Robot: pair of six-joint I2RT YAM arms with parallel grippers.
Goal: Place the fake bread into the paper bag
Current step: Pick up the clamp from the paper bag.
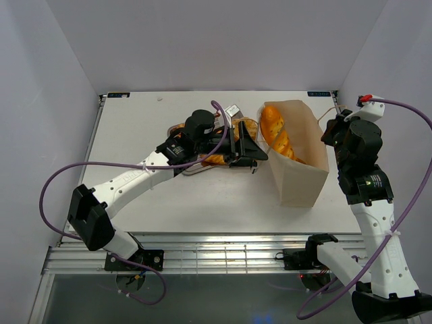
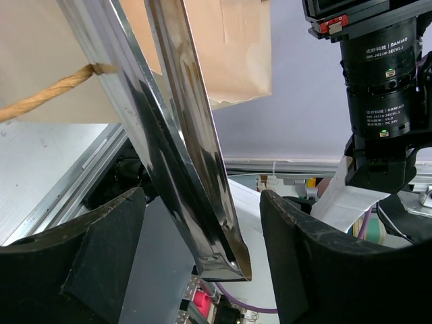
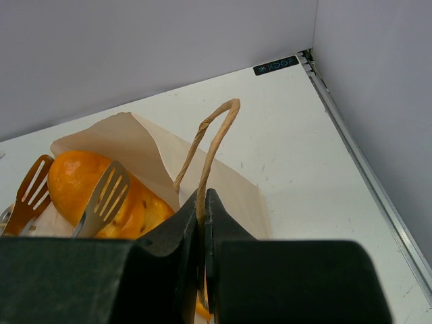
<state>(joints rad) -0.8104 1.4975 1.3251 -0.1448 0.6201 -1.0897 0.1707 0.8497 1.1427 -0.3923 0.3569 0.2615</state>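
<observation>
Paper bag (image 1: 302, 181) stands on the right half of the table (image 1: 135, 128), close to its right edge, mouth open upward. 1 long braided piece of the fake bread (image 1: 277, 133) lies inside, leaning along the bag's far-left wall. More pastries (image 1: 217, 160) sit on the tray (image 1: 191, 171) near the table's middle, left of the bag and mostly hidden under the left arm.

Left gripper (image 1: 248, 146) is above the tray's right end, just beside the bag's left wall. Its 2 fingers are spread wide with the metal tongs (image 2: 196, 169) running between them. The tongs' joined end is low between the fingers. A gap shows between each finger and the tongs. In the right wrist view, the 2 slotted tips are spread apart over the orange loaf in the bag.

Right gripper (image 3: 202, 200) is at the bag's right rim, jaws pressed together on the string handle (image 3: 217, 128), whose loop stands up above the fingers.
</observation>
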